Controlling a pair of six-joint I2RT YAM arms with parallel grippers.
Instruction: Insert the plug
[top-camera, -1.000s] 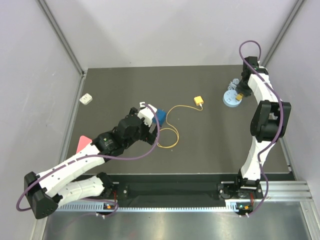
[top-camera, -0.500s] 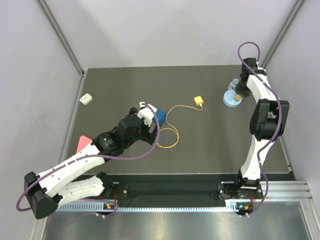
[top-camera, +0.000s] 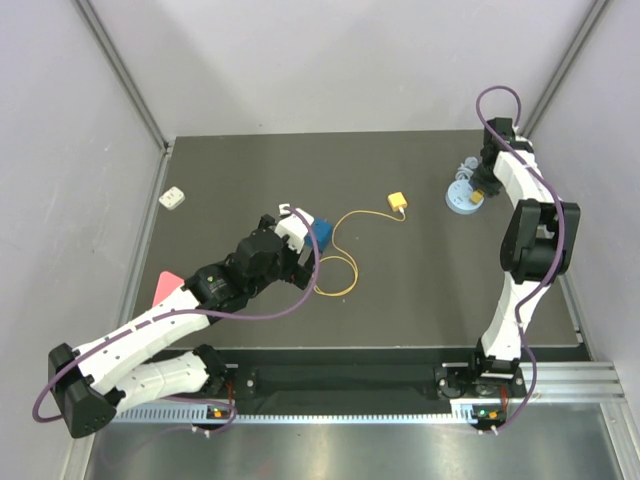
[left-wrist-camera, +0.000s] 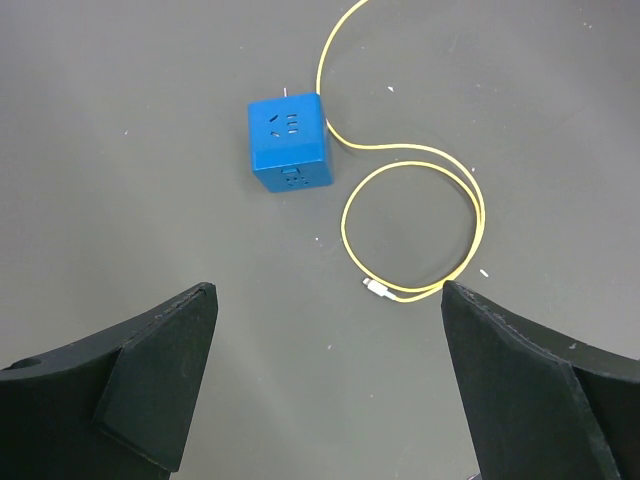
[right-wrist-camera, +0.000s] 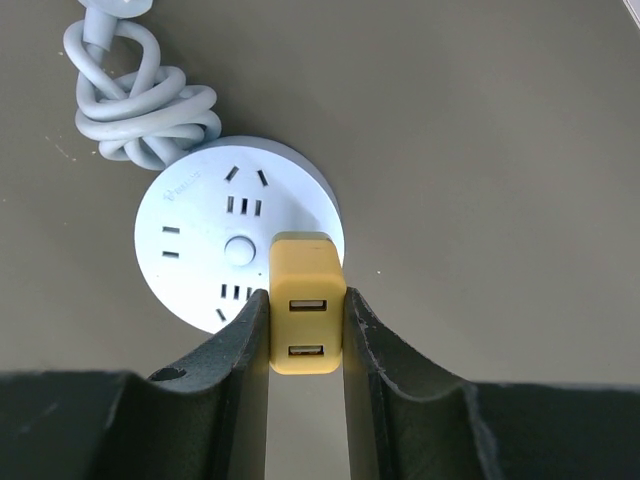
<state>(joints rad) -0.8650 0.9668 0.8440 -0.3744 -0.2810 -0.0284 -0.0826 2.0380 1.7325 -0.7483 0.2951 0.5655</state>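
Barely anything moved: right gripper (right-wrist-camera: 306, 305) nudged lower, pinched tight on a cable-less yellow charger (right-wrist-camera: 306, 262) over the round socket (right-wrist-camera: 200, 240). Looked like prong line-up, then pushing down. Meanwhile left gripper (left-wrist-camera: 325, 335) gaped empty. Corded plug (top-camera: 397, 201) sat untouched on the table (top-camera: 430, 290), well apart.

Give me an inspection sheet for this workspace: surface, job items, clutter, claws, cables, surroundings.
Surface: dark table, a few pale specks.
Job's things: round white socket; plug lying loose on its yellow cable, no claw on it.
Clutter: blue cube, small white item, pink piece.
Claws: left claw open, empty; right claw shut on yellow USB block at the socket's rim.
Cables: grey cord knotted by the socket; purple arm leads.
Surroundings: pale walls.
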